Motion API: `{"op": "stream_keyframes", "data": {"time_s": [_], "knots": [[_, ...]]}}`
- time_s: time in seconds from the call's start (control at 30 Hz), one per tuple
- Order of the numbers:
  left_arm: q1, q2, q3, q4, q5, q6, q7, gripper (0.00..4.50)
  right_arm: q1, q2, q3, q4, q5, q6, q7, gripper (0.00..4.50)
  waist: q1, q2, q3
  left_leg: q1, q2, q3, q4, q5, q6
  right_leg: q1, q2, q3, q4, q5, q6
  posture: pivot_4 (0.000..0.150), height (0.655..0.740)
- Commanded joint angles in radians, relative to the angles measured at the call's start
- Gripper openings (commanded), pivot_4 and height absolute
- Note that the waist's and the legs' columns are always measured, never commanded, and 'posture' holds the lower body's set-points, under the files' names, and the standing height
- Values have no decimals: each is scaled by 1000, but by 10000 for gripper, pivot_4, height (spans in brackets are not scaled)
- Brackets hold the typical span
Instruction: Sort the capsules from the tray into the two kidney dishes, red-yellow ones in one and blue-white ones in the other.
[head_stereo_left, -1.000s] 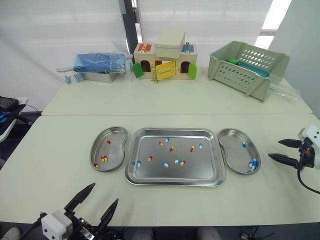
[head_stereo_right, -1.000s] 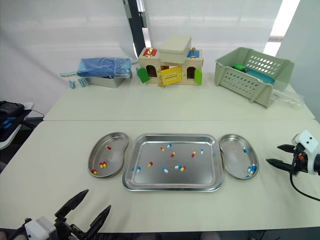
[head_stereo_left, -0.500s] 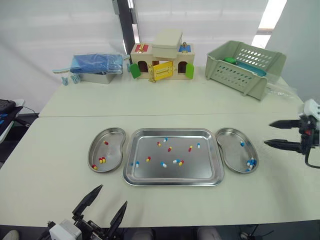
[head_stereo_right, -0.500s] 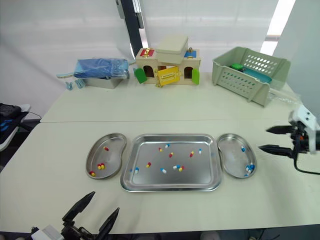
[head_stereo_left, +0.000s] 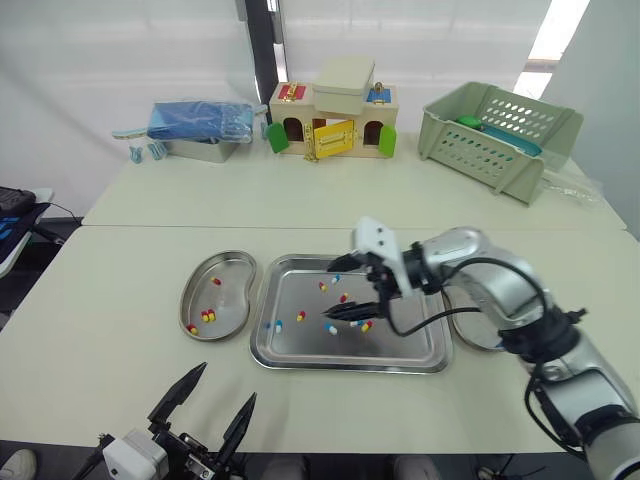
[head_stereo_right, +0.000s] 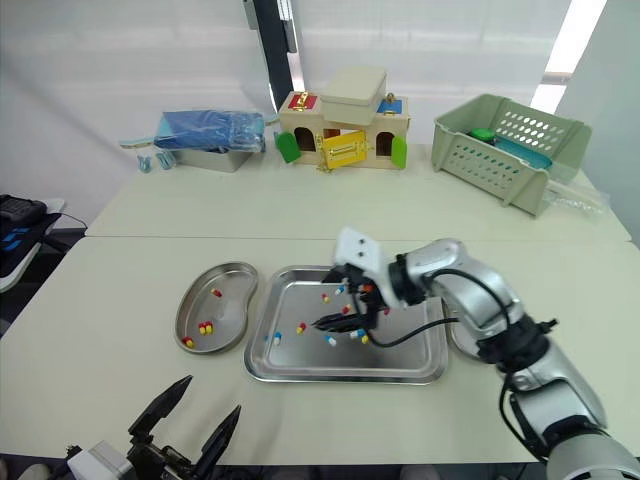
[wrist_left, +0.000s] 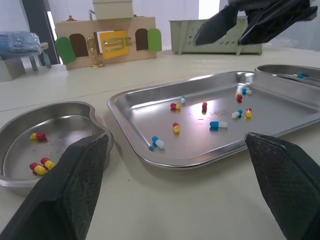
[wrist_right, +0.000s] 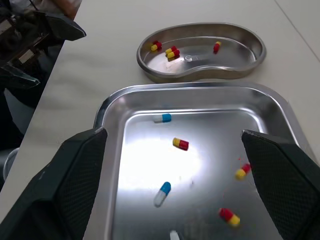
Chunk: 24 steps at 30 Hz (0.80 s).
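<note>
The steel tray (head_stereo_left: 300, 348) lies mid-table with several red-yellow and blue-white capsules (head_stereo_left: 330, 328) scattered in it. To its left, the left kidney dish (head_stereo_left: 234, 285) holds a few red-yellow capsules (head_stereo_left: 207, 316). The right kidney dish (wrist_left: 272, 68) is largely hidden behind my right arm; a blue-white capsule (wrist_left: 300, 76) lies in it. My right gripper (head_stereo_left: 345, 290) is moving fast, open, well above the tray's middle, nothing between its fingers. Near the table's front edge my left gripper (head_stereo_left: 208, 410) is open and empty, short of the left dish.
Along the back of the table stand a blue bag on a metal box (head_stereo_left: 198, 130), a wooden toy house (head_stereo_left: 335, 122) and a green slotted basket (head_stereo_left: 500, 135). A seam crosses the table behind the dishes.
My right arm has swung left from beyond the right dish to over the tray's middle, still open. The left gripper has stayed at the front edge.
</note>
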Motion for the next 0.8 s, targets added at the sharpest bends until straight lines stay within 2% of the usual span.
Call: {"op": "stream_keyframes", "data": {"time_s": [0.03,0.43,0.8], "knots": [[30,6,-10,-29,4,-24,19,45000,-19,62,78,52,-74,-32,-34,44854,-1,-1,0,0,0,0,0,0,0,0,0,0,0,0,0,1500,7400],[58,10,-18,-51,6,-21,63,45000,-111,301,181,382,-260,-157,-98,44854,-20,0,0,1,0,-2,-1,0,0,-3,1,0,2,0,-1,1500,7400],[69,28,-13,-61,10,-21,88,45000,-103,383,199,468,-355,-231,-98,44854,-21,0,0,1,0,-2,-1,0,0,-4,1,0,2,0,-1,1500,7400]]}}
